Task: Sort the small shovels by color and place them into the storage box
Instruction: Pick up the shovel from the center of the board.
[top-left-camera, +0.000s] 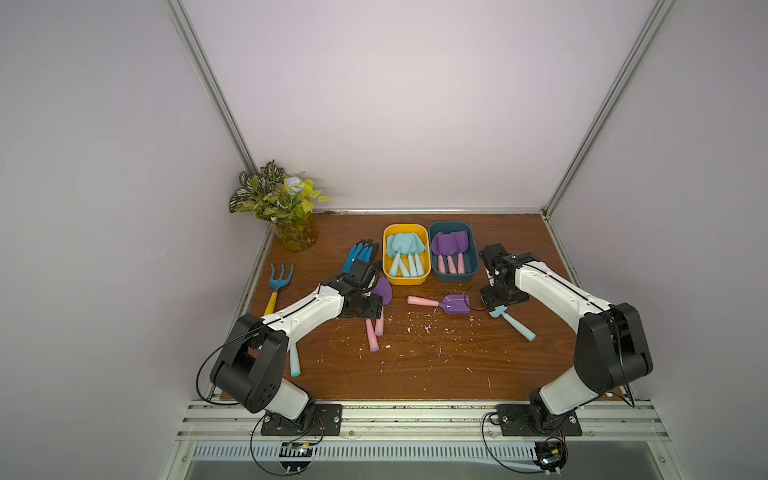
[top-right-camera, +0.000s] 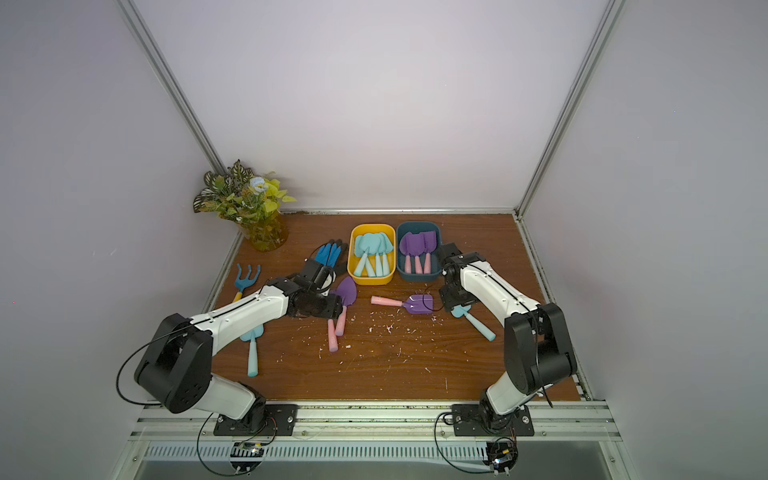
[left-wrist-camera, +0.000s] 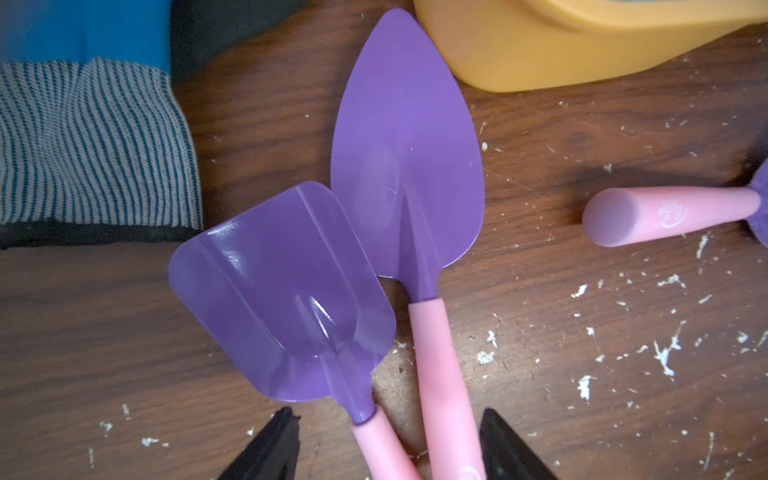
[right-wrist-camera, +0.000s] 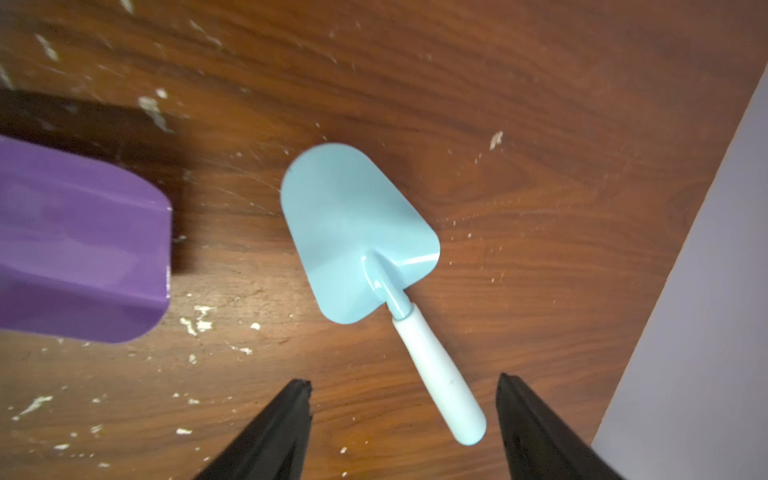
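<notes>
You're past halfway: aqua shovels (top-left-camera: 405, 246) sit in the yellow box (top-left-camera: 405, 281), purple shovels (top-left-camera: 451, 246) in the blue box (top-left-camera: 454, 276). Five lie on the table (top-left-camera: 415, 374) (three purple, two aqua). Left gripper (left-wrist-camera: 388, 415) and right gripper (right-wrist-camera: 403, 380) gape empty over handles.

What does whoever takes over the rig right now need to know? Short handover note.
Left tool: open, straddling the pink handles of the pointed purple shovel and the square purple shovel, both on the table.
Right tool: open, over the handle of the loose aqua shovel, which lies on the table.
Done: sorted aqua shovels in the yellow box; three sorted purple shovels in the dark blue box.
Left: those three loose ones, plus the centre purple shovel and the second aqua shovel under the left arm.
</notes>
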